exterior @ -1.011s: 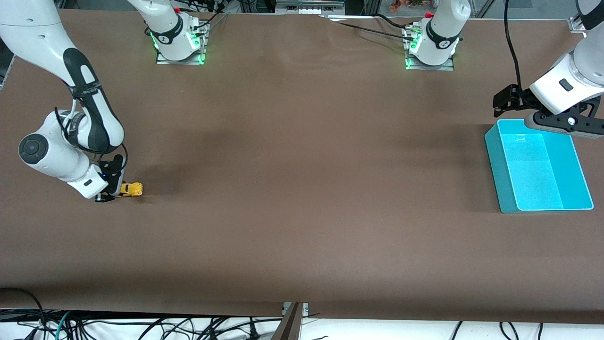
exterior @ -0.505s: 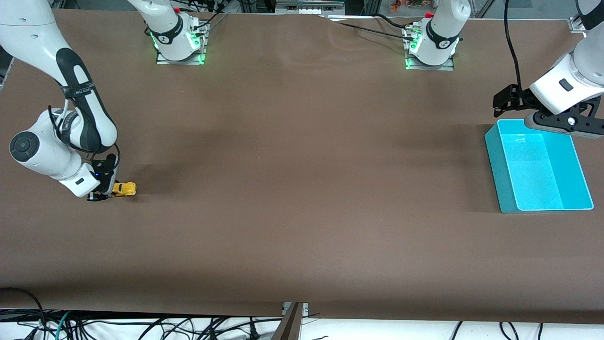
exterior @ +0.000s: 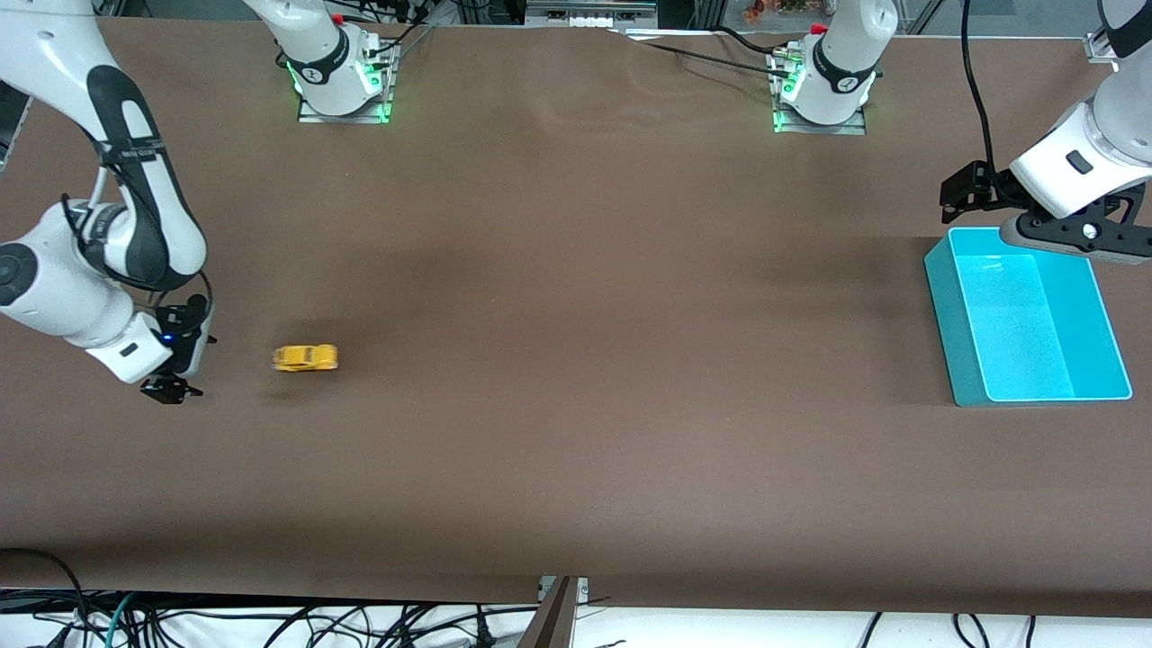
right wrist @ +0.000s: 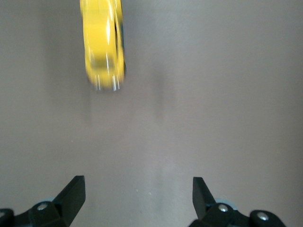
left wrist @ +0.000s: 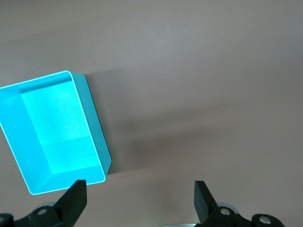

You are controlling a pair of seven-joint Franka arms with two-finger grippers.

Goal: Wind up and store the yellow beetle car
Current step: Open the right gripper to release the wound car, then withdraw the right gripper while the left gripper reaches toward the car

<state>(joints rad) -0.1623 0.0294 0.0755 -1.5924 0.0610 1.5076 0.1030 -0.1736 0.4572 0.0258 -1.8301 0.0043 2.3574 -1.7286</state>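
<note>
The yellow beetle car (exterior: 306,357) is on the brown table toward the right arm's end, streaked with motion blur and free of any grip. In the right wrist view the car (right wrist: 102,42) lies well ahead of the fingers. My right gripper (exterior: 184,358) is low over the table beside the car, open, with bare table between its fingers (right wrist: 137,184). My left gripper (exterior: 1075,236) waits above the edge of the turquoise bin (exterior: 940,297) that lies nearest the robots' bases, open and holding nothing (left wrist: 140,189). The bin (left wrist: 92,123) has nothing inside it.
Both arm bases (exterior: 342,85) (exterior: 821,94) stand along the table edge farthest from the front camera. Cables (exterior: 270,621) hang below the near edge. A wide stretch of bare brown tabletop (exterior: 612,360) separates the car from the bin.
The right gripper dragged the car back toward its own end of the table, then opened. The car has shot away from it toward the bin. The left arm has stayed still.
</note>
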